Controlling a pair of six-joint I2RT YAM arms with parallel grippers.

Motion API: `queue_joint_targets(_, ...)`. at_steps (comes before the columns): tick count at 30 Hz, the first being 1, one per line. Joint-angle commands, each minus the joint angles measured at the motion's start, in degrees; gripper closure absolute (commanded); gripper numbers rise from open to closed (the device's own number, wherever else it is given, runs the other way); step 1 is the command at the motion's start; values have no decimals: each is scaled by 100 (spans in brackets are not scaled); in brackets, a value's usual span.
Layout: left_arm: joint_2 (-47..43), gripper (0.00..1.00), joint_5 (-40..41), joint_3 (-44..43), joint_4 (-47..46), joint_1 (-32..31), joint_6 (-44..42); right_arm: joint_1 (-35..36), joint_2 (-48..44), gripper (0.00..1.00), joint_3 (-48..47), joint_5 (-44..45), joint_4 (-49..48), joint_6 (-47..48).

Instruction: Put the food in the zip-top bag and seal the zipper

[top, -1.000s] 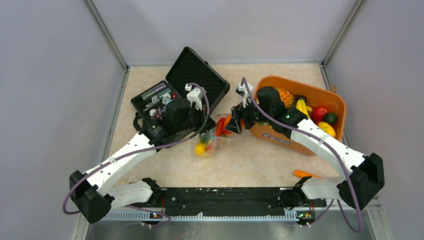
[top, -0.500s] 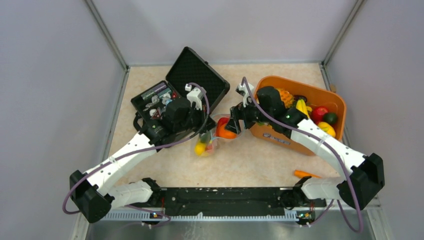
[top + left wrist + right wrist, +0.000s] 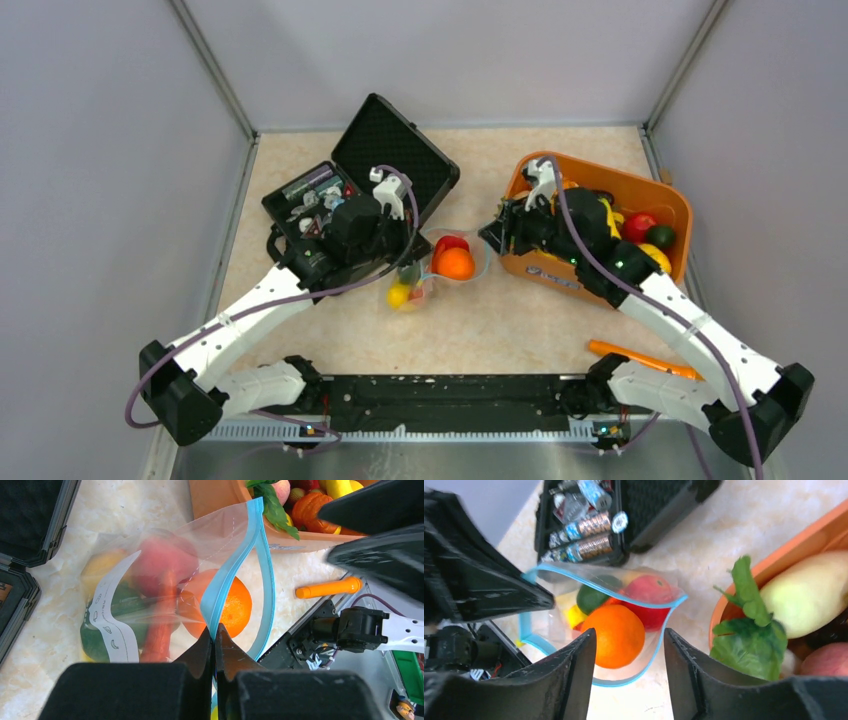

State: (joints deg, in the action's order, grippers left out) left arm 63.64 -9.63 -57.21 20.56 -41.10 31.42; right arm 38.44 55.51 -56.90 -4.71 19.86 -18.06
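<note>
Jaws: left gripper [image 3: 214,629] pinches zipper [image 3: 239,557] | right gripper [image 3: 629,632] parted, bagged orange [image 3: 613,636] ahead

No legible text: only blurred print on the white label patch [image 3: 117,627] of the zip-top bag [image 3: 220,535] and on the sticker [image 3: 555,279] of the orange basket [image 3: 676,203] beside it.

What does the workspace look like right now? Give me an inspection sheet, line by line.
Surface: table, beige marbled top.
Job's things: zip-top bag lies between case and basket; zipper unsealed, mouth open; orange fruit in the mouth, other pieces deeper inside; more food in the basket.
Clutter: black case, lid open, small items inside; orange basket; orange stick by the right arm's base.
Grippers: left hand shut on the zipper edge; right hand open, empty, between bag and basket.
Cables: purple cables along both arms, nothing snagged.
Surroundings: plain grey walls.
</note>
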Motion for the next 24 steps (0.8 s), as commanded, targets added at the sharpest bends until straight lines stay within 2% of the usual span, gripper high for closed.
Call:
queue_joint_targets(1,32,100,-25,-201,-387,23,47,48,329,52,381,-121,285,-645)
queue_joint_targets(5,30,100,-81,-212,-377,23,57,50,362,53,737,-215,-76,-882)
queue_joint_targets(10,23,100,-126,-237,-351,23,40,50,678,58,723,-67,-206,-806)
queue_joint_targets(12,34,100,-188,-259,-338,22,20,50,859,78,622,-203,-263,-803)
queue_joint_targets(15,50,100,-175,-496,-17,23,-193,50,1001,100,283,-543,-303,-724)
queue_joint_targets(20,157,100,639,-1561,1672,23,-972,59,695,100,-507,-443,-264,-562)
queue_joint_targets(24,266,100,909,-2163,2775,23,-1351,59,526,100,-905,-1508,-757,-404)
